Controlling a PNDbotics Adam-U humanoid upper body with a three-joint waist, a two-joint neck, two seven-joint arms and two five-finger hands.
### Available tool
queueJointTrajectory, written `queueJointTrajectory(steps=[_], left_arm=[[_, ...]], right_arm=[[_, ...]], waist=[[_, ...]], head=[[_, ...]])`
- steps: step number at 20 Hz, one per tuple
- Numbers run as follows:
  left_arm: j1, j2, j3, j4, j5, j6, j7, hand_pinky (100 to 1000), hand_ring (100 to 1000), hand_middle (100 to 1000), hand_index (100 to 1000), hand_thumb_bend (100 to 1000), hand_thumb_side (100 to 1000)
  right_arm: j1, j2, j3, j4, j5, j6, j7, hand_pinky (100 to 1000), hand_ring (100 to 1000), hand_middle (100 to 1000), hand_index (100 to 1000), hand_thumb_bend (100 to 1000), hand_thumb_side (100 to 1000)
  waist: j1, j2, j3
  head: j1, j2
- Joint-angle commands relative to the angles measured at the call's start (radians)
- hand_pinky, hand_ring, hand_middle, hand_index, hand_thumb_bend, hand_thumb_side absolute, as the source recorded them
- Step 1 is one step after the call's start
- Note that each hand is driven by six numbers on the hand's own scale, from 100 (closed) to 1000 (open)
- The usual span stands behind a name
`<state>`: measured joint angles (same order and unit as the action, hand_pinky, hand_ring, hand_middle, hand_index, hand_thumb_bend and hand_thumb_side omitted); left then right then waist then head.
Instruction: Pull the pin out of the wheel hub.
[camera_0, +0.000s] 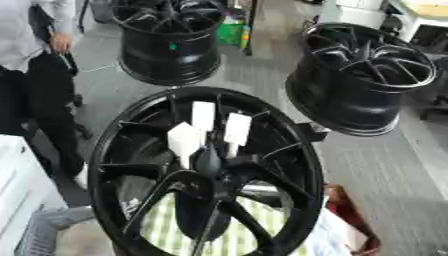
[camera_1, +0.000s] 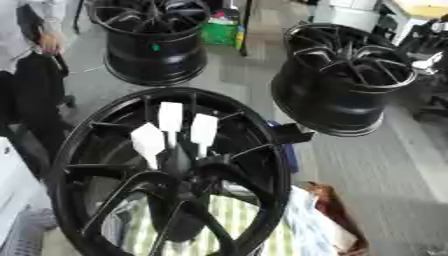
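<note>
Black wheel hub (camera_0: 206, 175) lying flat in foreground, three white-tagged pins (camera_0: 203, 116) sticking out near its centre. Neither hand visible, so grasp state unknown.

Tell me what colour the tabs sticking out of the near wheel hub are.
White tabs, clearest in the left eye view.

The near wheel hub (camera_0: 206, 175) looks like black metal with a smooth, semi-gloss finish that catches soft highlights along its spokes and rim. Three white tags (camera_0: 203, 116) standing at its centre look like matt paper or thin plastic; which one cannot be told. Beneath it lies a green-and-white checked cloth (camera_0: 232, 235), matt and soft-looking. The two far wheels (camera_0: 171, 42) (camera_1: 346, 75) show the same dark, slightly shiny metal. The floor (camera_0: 385, 170) is grey, dull and faintly textured.
</note>
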<state>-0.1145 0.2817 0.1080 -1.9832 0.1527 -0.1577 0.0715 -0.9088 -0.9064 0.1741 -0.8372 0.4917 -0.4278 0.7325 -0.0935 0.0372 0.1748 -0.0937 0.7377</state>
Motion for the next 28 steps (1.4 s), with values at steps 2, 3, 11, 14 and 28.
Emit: queueJointTrajectory(steps=[2,3,11,14,28], left_arm=[[-0.013,0.018,-0.004,-0.017,0.011,0.0,-0.007,832,844,642,837,227,551],[-0.013,0.017,-0.005,-0.017,0.012,0.0,-0.008,832,845,642,837,227,551],[-0.016,0.006,-0.007,-0.017,0.023,0.005,-0.011,832,846,643,837,231,562],[-0.019,0.004,-0.008,-0.017,0.027,0.006,-0.014,832,846,643,837,227,554],[-0.01,-0.006,-0.001,-0.017,0.036,0.022,-0.008,833,847,643,837,225,561]], right_arm=[[-0.069,0.046,0.008,0.016,0.014,-0.015,-0.024,883,852,809,856,100,460],[-0.083,0.065,0.01,0.02,0.017,-0.012,-0.036,882,851,809,856,100,458],[-0.151,0.221,0.017,0.06,0.093,0.046,-0.153,875,851,816,855,100,468],[-0.157,0.266,0.02,0.067,0.124,0.062,-0.19,875,854,821,856,100,435],[-0.168,0.387,0.057,0.012,0.154,0.171,-0.197,878,870,842,860,100,447]], waist=[[0.006,-0.01,0.004],[0.006,-0.009,0.005],[0.013,-0.006,0.02],[0.014,-0.006,0.027],[0.017,-0.013,0.024]], head=[[-0.011,-0.009],[-0.014,-0.009],[-0.036,-0.019],[-0.045,-0.02],[-0.026,-0.03]])
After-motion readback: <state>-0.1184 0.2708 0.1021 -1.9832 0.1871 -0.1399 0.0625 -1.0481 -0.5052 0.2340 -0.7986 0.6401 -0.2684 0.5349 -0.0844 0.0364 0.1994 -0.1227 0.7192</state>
